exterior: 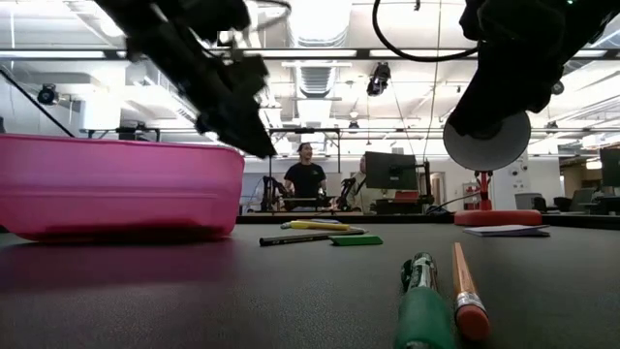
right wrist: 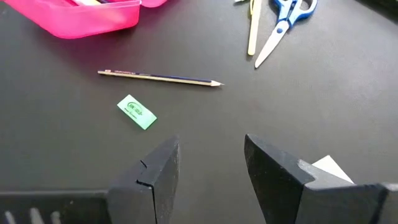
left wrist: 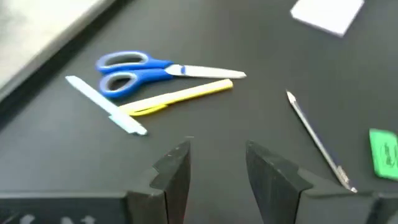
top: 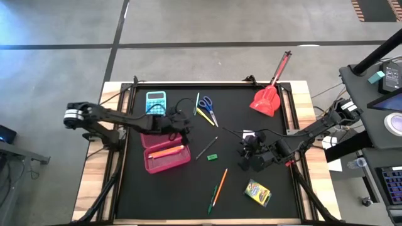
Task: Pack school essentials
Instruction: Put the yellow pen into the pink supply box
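The left pincer (top: 182,125) hovers over the far edge of the open pink plastic pencil case (top: 164,154), its fingers (left wrist: 176,168) parted with nothing between them. The case sits on the black bench (top: 157,194) and holds an orange pencil (top: 166,151). Just beyond lie blue-handled scissors (left wrist: 140,67), a yellow pen (left wrist: 180,98) and a pale blue pen (left wrist: 106,104), touching one another. A dark pencil (right wrist: 160,77) and a small green eraser (right wrist: 137,112) rest mid-bench. The right pincer (top: 246,157) hangs above bare bench, fingers (right wrist: 152,171) apart and empty. Nearer the front lie an orange pencil beside a green pen (top: 212,199), and a yellow-green crayon box (top: 257,192).
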Controlling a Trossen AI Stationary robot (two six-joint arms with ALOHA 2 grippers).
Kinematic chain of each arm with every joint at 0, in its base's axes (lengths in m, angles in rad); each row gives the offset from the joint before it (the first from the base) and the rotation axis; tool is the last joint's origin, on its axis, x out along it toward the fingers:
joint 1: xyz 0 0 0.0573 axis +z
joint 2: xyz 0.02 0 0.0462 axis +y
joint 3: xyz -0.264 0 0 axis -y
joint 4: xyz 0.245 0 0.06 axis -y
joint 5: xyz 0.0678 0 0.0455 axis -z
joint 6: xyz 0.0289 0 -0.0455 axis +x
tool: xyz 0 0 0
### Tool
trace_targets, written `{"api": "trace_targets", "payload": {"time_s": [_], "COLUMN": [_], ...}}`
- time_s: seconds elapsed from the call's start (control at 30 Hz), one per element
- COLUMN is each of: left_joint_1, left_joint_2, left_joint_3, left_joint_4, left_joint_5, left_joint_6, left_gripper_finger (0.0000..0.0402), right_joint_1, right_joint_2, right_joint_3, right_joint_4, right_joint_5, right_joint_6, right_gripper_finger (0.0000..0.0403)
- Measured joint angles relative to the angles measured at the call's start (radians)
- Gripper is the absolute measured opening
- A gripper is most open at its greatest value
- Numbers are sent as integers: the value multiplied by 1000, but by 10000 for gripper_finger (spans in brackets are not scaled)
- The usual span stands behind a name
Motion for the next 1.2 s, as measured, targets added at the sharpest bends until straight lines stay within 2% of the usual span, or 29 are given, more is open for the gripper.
{"api": "trace_targets", "payload": {"time_s": [0.13,0.4,0.73,1.03,1.2], "left_joint_1": [34,79,126,186,226], "left_joint_2": [86,257,436,467,469], "left_joint_3": [51,172,340,447,454], "left_joint_4": [29,34,-36,-145,-150], "left_joint_5": [107,204,231,237,323], "left_joint_6": [119,305,402,602,603], "left_gripper_finger": [137,137,137,137,134], "right_joint_1": [-3,-44,-86,-86,-86], "right_joint_2": [0,0,0,0,0], "right_joint_3": [0,0,0,0,0], "right_joint_4": [-4,-46,-166,-177,-181], "right_joint_5": [1,1,-1,-1,-1], "right_joint_6": [-32,-79,-80,-121,-134], "right_gripper_finger": [171,171,171,171,171]}}
